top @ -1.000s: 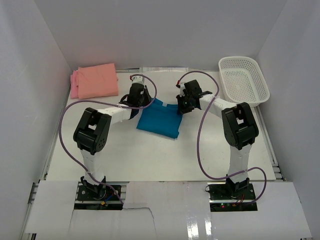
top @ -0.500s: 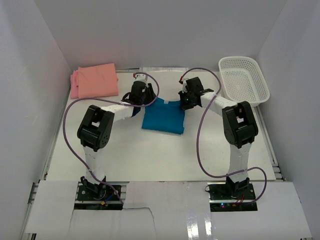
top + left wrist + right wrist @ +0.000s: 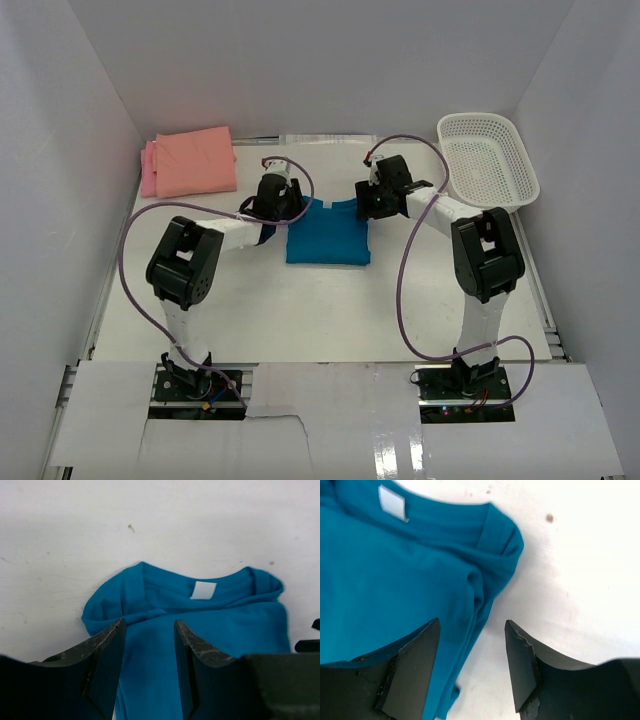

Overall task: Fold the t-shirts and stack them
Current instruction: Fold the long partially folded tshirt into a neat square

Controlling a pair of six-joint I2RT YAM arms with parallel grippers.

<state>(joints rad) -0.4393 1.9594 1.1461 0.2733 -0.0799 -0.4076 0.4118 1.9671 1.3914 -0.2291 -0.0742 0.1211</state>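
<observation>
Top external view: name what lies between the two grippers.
The teal t-shirt, its collar end, lies between the left gripper and the right gripper; the top view shows it.

Bright, flat, diffuse light from above; white walls (image 3: 300,60) and table (image 3: 300,300) nearly blown out, only faint soft shadows, some glare on the glossy front panel (image 3: 400,440). In the wrist views, left gripper fingers (image 3: 102,670) and right gripper fingers (image 3: 412,665) are dark, underexposed and soft. The teal t-shirt (image 3: 210,625) beyond the jaws is sharp, with mild shadow in its folds.

White mesh basket (image 3: 485,160), white table (image 3: 300,310)
</observation>
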